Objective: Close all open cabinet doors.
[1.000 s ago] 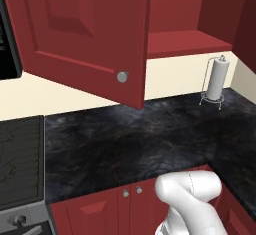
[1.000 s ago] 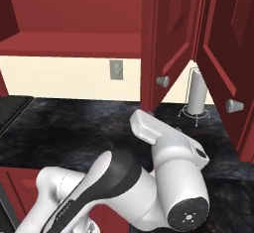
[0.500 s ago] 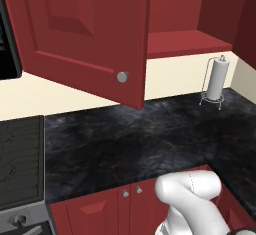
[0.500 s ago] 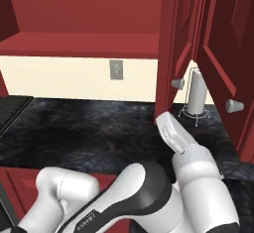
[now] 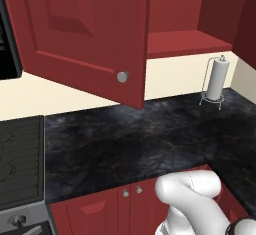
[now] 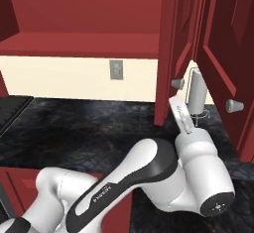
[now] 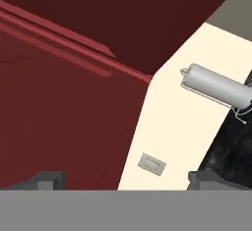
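Two cabinet doors stand swung open over the tabletop [image 5: 125, 139]: a left door [image 5: 85, 34] and a right door [image 6: 230, 58], both smooth dark red with a raised rectangular panel and a small round silver knob [image 5: 122, 77] at a lower corner. The tabletop is glossy, veined black stone. A white paper-towel roll [image 5: 217, 78] stands on a wire holder by the cream wall. The white arm bends upward; its fingers [image 7: 49, 180] stand wide apart, holding nothing.

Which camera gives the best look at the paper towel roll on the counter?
The left base view: the paper towel roll stands whole and upright in its wire holder. In the right base view an open cabinet door hides part of it; in the hand view it appears rolled sideways.
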Robot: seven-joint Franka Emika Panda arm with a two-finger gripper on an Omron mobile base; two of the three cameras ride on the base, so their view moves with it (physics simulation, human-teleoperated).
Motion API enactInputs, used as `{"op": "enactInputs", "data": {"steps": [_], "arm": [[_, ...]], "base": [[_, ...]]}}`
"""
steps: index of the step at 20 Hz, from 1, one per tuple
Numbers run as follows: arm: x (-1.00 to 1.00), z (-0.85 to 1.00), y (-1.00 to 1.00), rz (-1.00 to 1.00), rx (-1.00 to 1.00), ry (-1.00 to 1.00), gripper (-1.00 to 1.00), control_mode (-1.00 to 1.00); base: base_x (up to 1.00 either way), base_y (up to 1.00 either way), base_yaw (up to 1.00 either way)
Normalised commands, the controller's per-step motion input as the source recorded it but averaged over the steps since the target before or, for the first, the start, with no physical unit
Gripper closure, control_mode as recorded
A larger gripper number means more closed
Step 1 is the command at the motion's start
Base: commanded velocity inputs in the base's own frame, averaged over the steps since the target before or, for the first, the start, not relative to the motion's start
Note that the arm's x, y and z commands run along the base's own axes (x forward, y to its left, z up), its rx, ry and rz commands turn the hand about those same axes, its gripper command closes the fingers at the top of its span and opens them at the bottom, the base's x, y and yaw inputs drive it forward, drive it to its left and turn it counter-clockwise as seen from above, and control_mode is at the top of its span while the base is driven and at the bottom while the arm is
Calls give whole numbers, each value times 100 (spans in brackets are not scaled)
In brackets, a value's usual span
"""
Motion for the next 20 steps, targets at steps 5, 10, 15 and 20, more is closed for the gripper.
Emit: {"op": "enactInputs", "data": {"steps": [5,10,15,20], "arm": [[50,0,17,2,17,1,-100,-100],[28,0,45,6,9,0,-100,-100],[13,2,51,10,5,0,-100,-100],[29,8,55,5,2,3,-100,-100]], "base": [[0,0,0],[0,0,0],[0,0,0],[0,0,0]]}}
